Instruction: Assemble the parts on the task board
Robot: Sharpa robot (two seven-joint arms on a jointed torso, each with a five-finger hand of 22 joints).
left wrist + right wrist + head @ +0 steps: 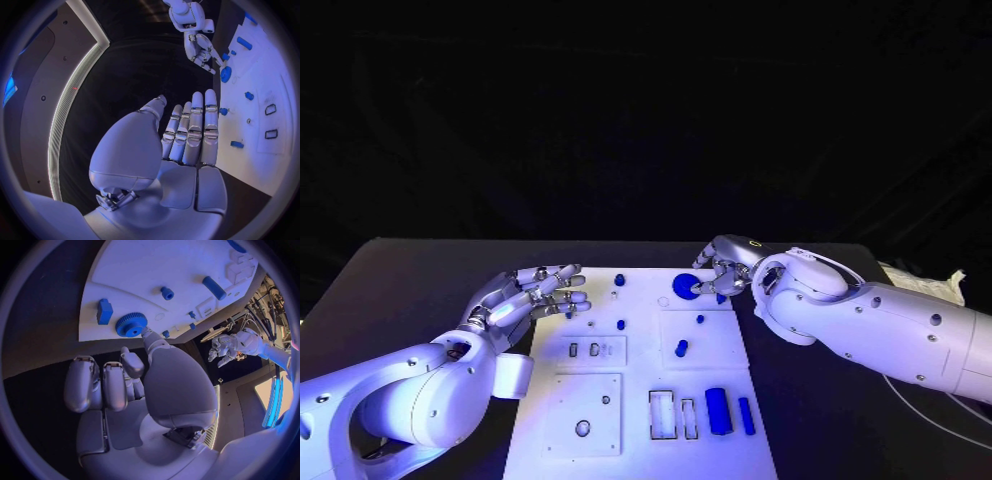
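Observation:
The white task board (646, 440) lies in the middle of the table with small blue parts on it. A blue gear (685, 286) sits flat near the board's far edge. My right hand (723, 265) hovers at the gear's right side. One fingertip (147, 333) touches the gear's (130, 324) rim while the other fingers are bent back, holding nothing. My left hand (531, 295) is beside the board's far left corner, its fingers (194, 130) straight and holding nothing. A long blue bar (717, 410) lies near the board's front right.
More blue parts lie on the board: a block (104, 311) by the gear, a small peg (166, 292), a cylinder (214, 287) and an oval piece (681, 348). Empty slots (661, 415) sit near the front. Cables and paper (927, 280) lie at the table's right.

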